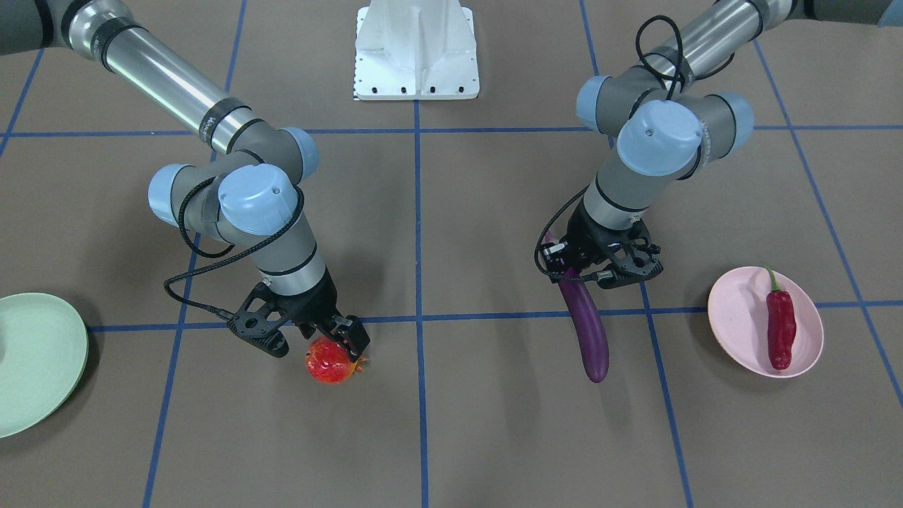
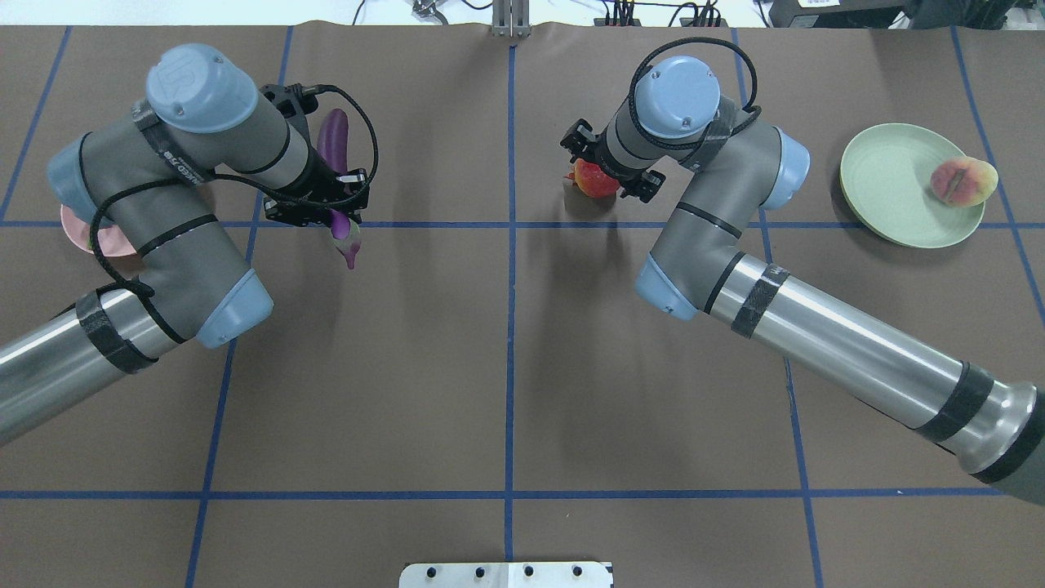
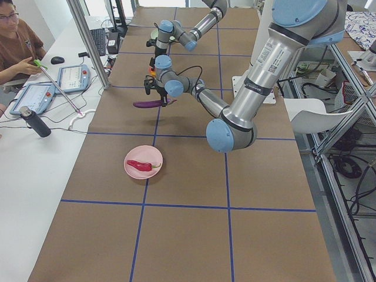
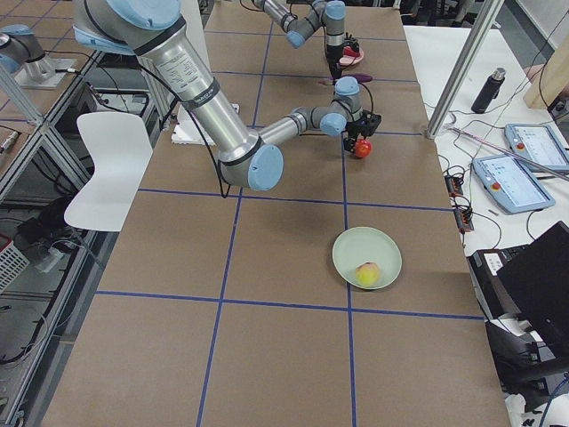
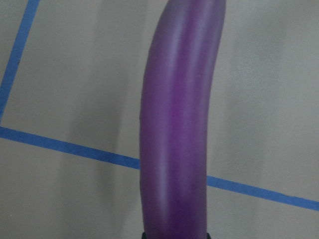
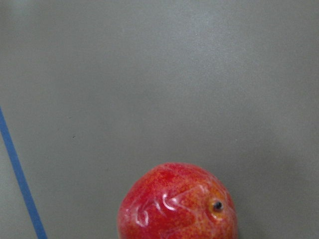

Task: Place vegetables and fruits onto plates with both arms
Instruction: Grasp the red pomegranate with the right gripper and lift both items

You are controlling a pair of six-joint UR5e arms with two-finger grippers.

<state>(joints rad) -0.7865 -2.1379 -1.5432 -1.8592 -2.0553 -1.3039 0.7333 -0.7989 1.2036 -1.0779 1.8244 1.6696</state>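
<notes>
My left gripper (image 1: pixel 575 279) is shut on the cap end of the long purple eggplant (image 1: pixel 589 331), which points away from the robot; the eggplant fills the left wrist view (image 5: pixel 174 129). My right gripper (image 1: pixel 337 346) is open over the red-orange pomegranate (image 1: pixel 328 363), also seen in the right wrist view (image 6: pixel 177 204). I cannot tell whether the eggplant is off the table. The red chili pepper (image 1: pixel 780 328) lies on the pink plate (image 1: pixel 737 324). The peach (image 2: pixel 963 181) lies on the green plate (image 2: pixel 890 188), near its rim.
The white base pedestal (image 1: pixel 416 53) stands at the robot's side of the table. Blue tape lines grid the brown table. An operator (image 3: pixel 14 41) sits at a side bench with tablets and a dark bottle (image 3: pixel 35 121).
</notes>
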